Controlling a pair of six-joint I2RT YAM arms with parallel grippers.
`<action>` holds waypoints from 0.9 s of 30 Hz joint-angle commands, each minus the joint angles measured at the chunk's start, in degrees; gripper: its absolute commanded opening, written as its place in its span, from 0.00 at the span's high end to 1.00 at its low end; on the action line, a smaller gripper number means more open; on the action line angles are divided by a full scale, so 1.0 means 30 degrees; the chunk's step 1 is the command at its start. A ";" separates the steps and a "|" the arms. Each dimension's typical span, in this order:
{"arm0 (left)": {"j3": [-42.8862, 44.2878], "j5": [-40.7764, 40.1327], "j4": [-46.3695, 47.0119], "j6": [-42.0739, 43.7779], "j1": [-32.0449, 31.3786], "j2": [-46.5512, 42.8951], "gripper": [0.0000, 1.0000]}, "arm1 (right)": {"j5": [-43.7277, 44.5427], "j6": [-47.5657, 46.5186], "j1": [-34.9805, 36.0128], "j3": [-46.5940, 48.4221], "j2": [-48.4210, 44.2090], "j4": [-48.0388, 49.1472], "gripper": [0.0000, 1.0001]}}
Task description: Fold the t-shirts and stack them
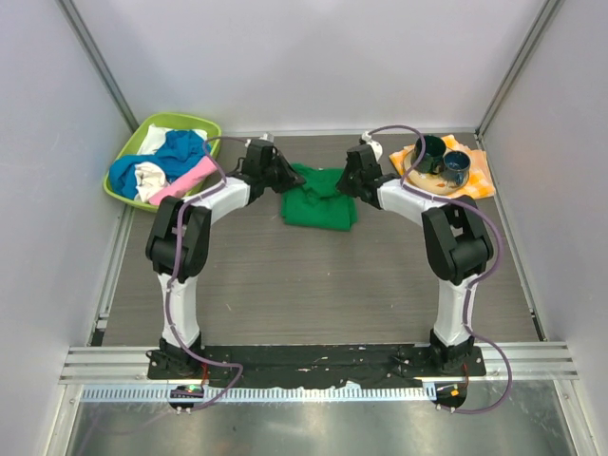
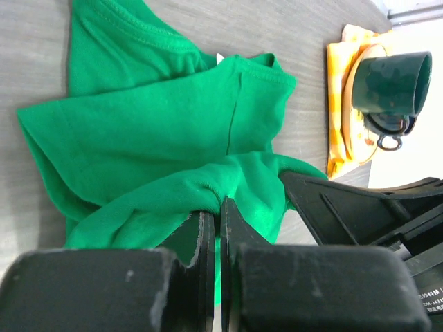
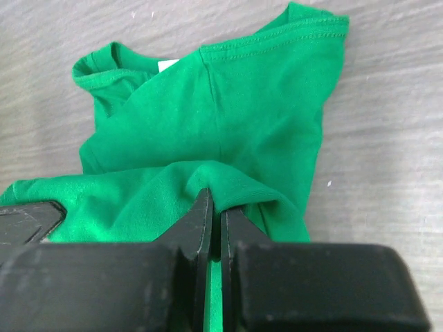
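The left tool (image 1: 285, 179) (image 2: 216, 207) is clenched on a raised fold of the green t-shirt (image 1: 318, 204) (image 2: 159, 117), its two fingers pressed together with cloth pinched between them. The right tool (image 1: 347, 182) (image 3: 215, 204) grips another fold of the same garment in the same way, jaws shut tight on the fabric. The two tools sit close beside each other short of the shirt's far edge, one at each side. From each tool's tips the rest of the shirt spreads out forward, lying rumpled on the grey surface (image 1: 313, 285), with a small white tag (image 3: 166, 66) at the collar, beyond the right tool's fingers. Outward of the left tool stands a lime basket (image 1: 176, 118) holding a blue t-shirt (image 1: 176, 152), a pink t-shirt (image 1: 185, 180) and a white t-shirt (image 1: 149, 179) (all bunched up). Outward of the right tool lies a checkered cloth (image 1: 475, 176) carrying a dark green mug (image 1: 432, 152).
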 commanded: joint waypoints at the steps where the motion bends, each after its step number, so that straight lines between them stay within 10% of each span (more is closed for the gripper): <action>1: 0.3378 0.1131 -0.0074 0.0504 0.0703 0.1770 0.96 | 0.0076 -0.0218 -0.0872 0.2407 0.0982 0.0869 0.99; 2: 0.3964 0.1278 -0.0162 0.0534 0.0820 0.2122 0.91 | 0.0250 -0.0190 -0.0963 0.2729 0.1188 0.0869 0.99; 4: 0.5488 0.1367 -0.0076 0.0446 0.1230 0.3206 0.14 | 0.1182 -0.0539 -0.1197 0.3579 0.1715 0.0840 0.99; 5: 0.6044 0.1426 -0.0104 0.0417 0.1347 0.3616 0.01 | 0.1450 -0.0657 -0.1227 0.3843 0.1891 0.0839 0.88; 6: 0.6949 0.1426 -0.0134 0.0243 0.1580 0.4055 0.00 | 0.1685 -0.0948 -0.1227 0.4310 0.2096 0.0723 0.51; 9: 0.7048 0.1778 0.0711 0.0066 0.1817 0.3683 0.00 | 0.2448 -0.1447 -0.1227 0.4259 0.1430 0.0894 0.05; 27: -0.5401 0.0137 0.3380 -0.0520 0.1816 -0.5196 0.00 | -0.3496 -0.1478 0.0764 0.4283 0.0718 0.1658 0.01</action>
